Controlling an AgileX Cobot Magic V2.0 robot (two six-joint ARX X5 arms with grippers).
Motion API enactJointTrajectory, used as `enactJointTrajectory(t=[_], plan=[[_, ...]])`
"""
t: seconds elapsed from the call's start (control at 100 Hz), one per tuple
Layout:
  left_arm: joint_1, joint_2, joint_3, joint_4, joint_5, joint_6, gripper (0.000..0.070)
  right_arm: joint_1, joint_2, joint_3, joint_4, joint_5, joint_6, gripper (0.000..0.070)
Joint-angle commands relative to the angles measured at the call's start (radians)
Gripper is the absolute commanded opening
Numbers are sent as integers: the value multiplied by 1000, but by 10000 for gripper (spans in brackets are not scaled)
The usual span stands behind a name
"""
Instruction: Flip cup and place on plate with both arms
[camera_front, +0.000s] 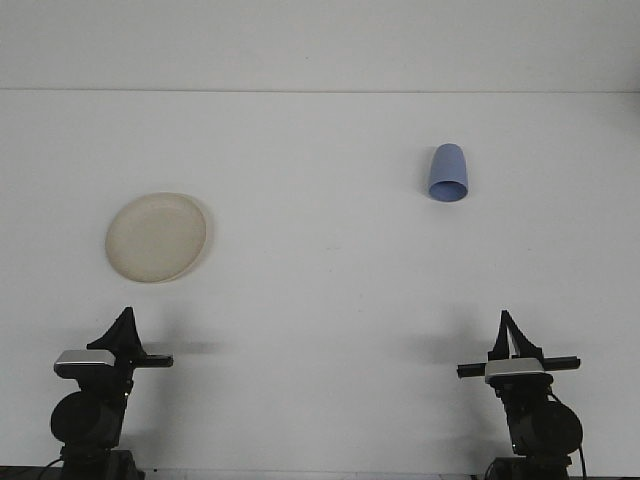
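Note:
A blue cup (448, 173) rests on the white table at the right rear, its wider end towards me and its narrower closed end pointing away. A cream round plate (156, 237) lies flat on the left side of the table with nothing on it. My left gripper (124, 322) sits low at the near left edge, below the plate and well short of it. My right gripper (507, 326) sits low at the near right edge, far in front of the cup. Neither gripper holds or touches anything.
The white table (320, 300) stretches back to a pale wall, its far edge running across the top of the view. Both wrists show at the bottom corners.

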Motion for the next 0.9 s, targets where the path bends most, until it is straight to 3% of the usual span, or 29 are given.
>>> enactJointTrajectory(t=[0.0, 0.78, 0.89], plan=[[1, -1, -20, 11, -3, -9, 13, 1, 0, -2, 14, 0, -11, 0], [1, -1, -20, 11, -3, -9, 13, 1, 0, -2, 33, 0, -22, 0], [1, -1, -20, 11, -3, -9, 13, 1, 0, -2, 55, -2, 29, 0]])
